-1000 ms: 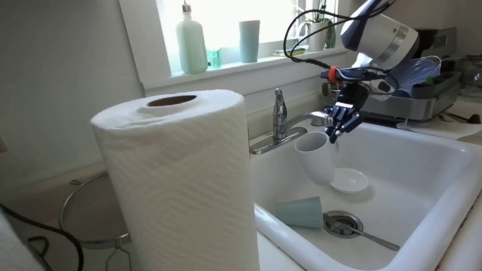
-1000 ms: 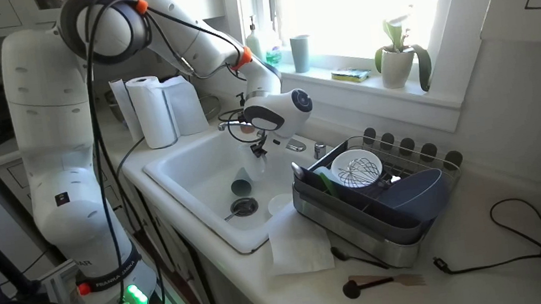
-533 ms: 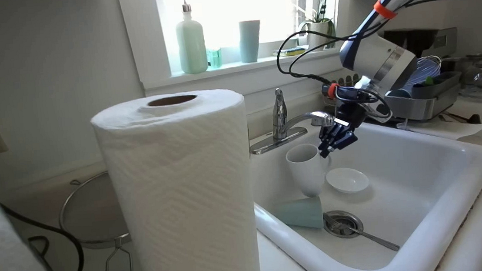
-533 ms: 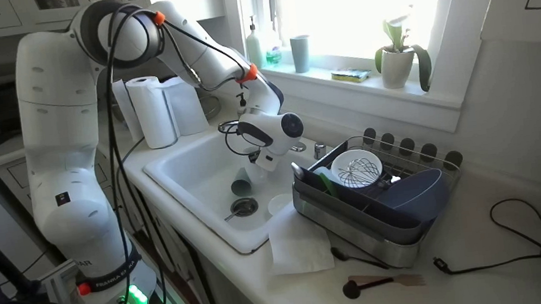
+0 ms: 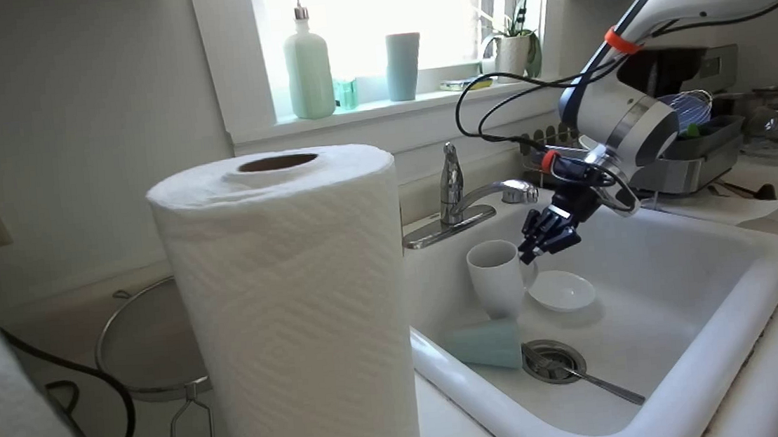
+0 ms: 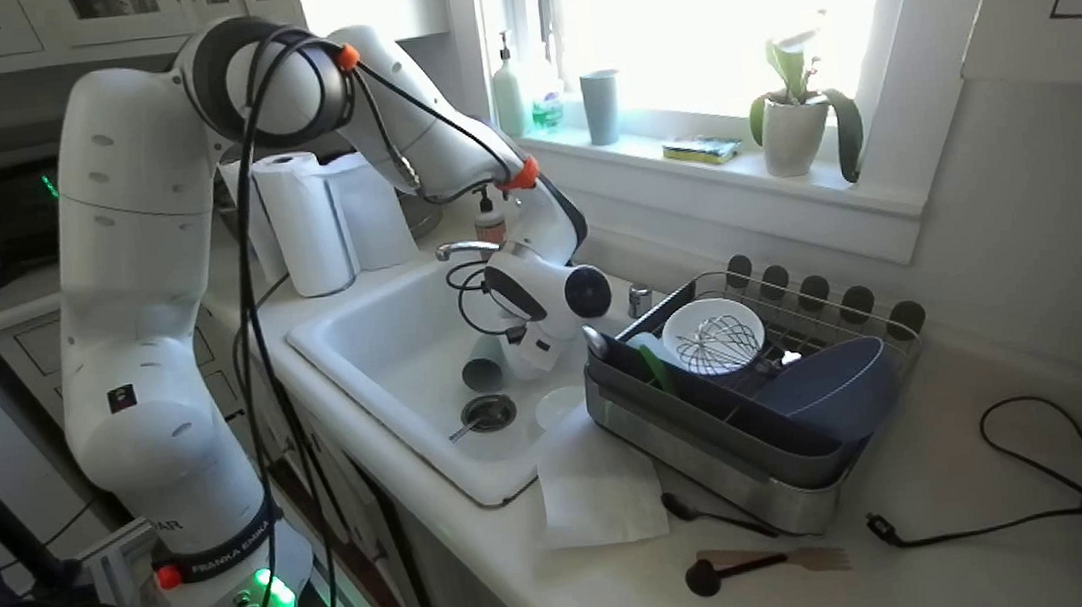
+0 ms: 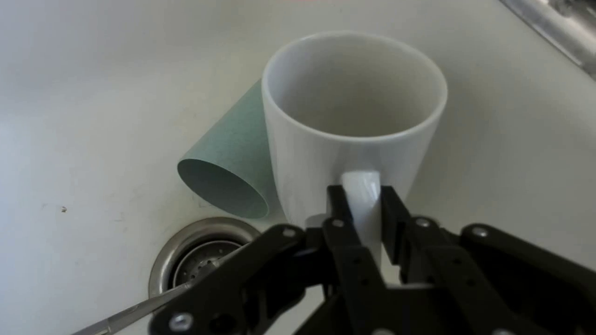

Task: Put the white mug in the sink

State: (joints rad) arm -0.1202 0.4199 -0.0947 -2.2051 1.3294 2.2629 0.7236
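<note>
The white mug (image 5: pixel 497 283) stands nearly upright, low inside the white sink (image 5: pixel 651 322), close behind the pale teal tumbler that lies on its side. My gripper (image 5: pixel 527 252) comes in from the dish rack side and is shut on the mug's handle. In the wrist view the gripper (image 7: pixel 362 193) has one pad on each side of the handle, and the mug (image 7: pixel 302 153) opens upward beyond the fingers. I cannot tell whether the mug's base touches the sink floor. In an exterior view the robot's wrist hides the fingers and part of the mug.
The teal tumbler (image 5: pixel 488 345), a round white dish (image 5: pixel 562 290), the drain (image 5: pixel 550 373) and a fork (image 5: pixel 611 387) are in the sink. The chrome faucet (image 5: pixel 451 185) is behind. The dish rack (image 6: pixel 717 446) stands beside the sink; a paper towel roll (image 5: pixel 291 311) is near the opposite side.
My gripper has carried the mug down deeper into the sink, mostly in the first half second. The mug has gone from tilted to nearly upright. The last half second shows only a small shift.
</note>
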